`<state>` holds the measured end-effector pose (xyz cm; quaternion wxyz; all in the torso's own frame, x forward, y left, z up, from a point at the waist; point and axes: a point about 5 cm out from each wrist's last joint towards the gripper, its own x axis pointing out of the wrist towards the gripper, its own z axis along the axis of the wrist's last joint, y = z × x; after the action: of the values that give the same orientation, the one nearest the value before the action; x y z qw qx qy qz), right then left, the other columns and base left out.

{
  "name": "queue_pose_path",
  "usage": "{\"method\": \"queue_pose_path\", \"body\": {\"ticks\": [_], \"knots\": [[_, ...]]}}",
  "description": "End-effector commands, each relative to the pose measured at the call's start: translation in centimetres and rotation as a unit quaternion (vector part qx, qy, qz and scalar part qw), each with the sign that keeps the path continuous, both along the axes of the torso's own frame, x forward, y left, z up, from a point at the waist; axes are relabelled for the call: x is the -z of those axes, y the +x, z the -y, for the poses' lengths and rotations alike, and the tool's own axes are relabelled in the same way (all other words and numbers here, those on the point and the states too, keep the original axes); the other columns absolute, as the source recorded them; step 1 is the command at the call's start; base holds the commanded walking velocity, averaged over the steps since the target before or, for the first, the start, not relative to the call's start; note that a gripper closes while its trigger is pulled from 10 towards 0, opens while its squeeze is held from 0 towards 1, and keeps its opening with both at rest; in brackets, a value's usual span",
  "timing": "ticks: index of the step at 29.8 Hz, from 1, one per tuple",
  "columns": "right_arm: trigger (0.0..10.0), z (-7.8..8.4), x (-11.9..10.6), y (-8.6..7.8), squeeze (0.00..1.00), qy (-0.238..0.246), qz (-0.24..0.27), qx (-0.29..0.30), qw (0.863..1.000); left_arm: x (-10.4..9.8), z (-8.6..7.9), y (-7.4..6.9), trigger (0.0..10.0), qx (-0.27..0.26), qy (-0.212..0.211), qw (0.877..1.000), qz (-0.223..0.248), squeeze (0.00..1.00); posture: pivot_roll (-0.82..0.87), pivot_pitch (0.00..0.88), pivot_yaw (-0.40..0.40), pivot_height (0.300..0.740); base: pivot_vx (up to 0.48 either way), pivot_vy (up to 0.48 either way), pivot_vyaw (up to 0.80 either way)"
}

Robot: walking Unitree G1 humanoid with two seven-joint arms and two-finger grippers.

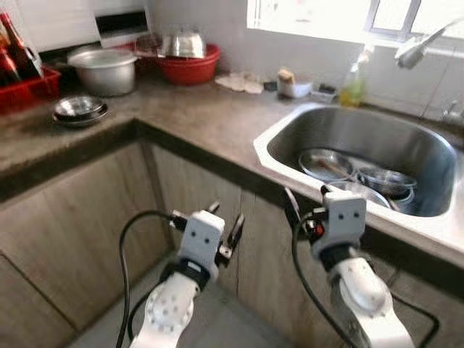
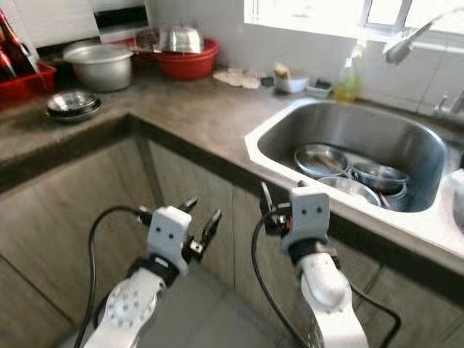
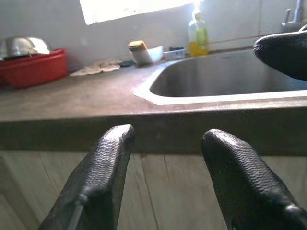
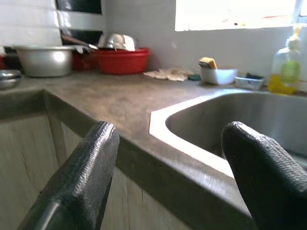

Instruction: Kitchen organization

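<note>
Presently: approach step | left claw [image 1: 225,232] and right claw [image 4: 165,163] both spread wide, empty, just above tabletop [image 1: 210,119] height | dirty bowls [image 1: 355,174] lie in sink [image 1: 279,141] | next, likely: raise right claw over rim.

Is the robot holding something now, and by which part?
Nothing is held. The left gripper and the right gripper are both open and empty, in front of the counter.

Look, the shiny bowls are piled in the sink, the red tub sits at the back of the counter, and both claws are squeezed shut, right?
Not quite. Both claws are open: the left claw and right claw show gaps between fingers in the wrist views. The bowls do lie in the sink, and the red tub is at the back.
</note>
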<state>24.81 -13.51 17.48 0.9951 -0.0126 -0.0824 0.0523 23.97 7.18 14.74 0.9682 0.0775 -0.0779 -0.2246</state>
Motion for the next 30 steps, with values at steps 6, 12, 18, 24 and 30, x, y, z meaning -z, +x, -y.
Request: {"method": "queue_pose_path", "body": {"ticks": [6,12,18,24,30], "knots": [[10.0,0.36,0.07,0.18,0.0,-0.002,-0.001,0.009,1.0,0.13,0.23,-0.11,10.0,0.013,0.004,1.0,-0.001,0.0,0.01,0.0,-0.011,0.74,0.368,0.0,0.8],[10.0,0.41,0.04,0.27,0.0,-0.003,0.002,0.009,1.0,0.07,0.21,0.08,10.0,0.01,0.003,1.0,0.0,0.0,0.02,0.0,-0.012,0.74,0.364,0.0,0.8],[10.0,0.3,0.01,0.35,0.0,-0.001,0.002,0.007,1.0,0.0,0.37,0.09,10.0,0.011,0.002,1.0,0.001,0.0,0.02,0.0,-0.015,0.74,0.359,0.0,0.8],[10.0,0.33,-0.01,0.42,0.0,0.002,0.001,0.01,1.0,0.0,0.24,0.14,10.0,0.009,0.002,1.0,0.001,0.0,0.02,0.0,-0.015,0.74,0.355,0.0,0.27],[10.0,0.32,-0.11,0.54,0.0,0.011,0.002,0.012,1.0,-0.01,0.21,0.16,10.0,0.007,0.002,1.0,0.0,0.0,0.02,0.0,-0.017,0.74,0.353,0.0,0.0]]}}
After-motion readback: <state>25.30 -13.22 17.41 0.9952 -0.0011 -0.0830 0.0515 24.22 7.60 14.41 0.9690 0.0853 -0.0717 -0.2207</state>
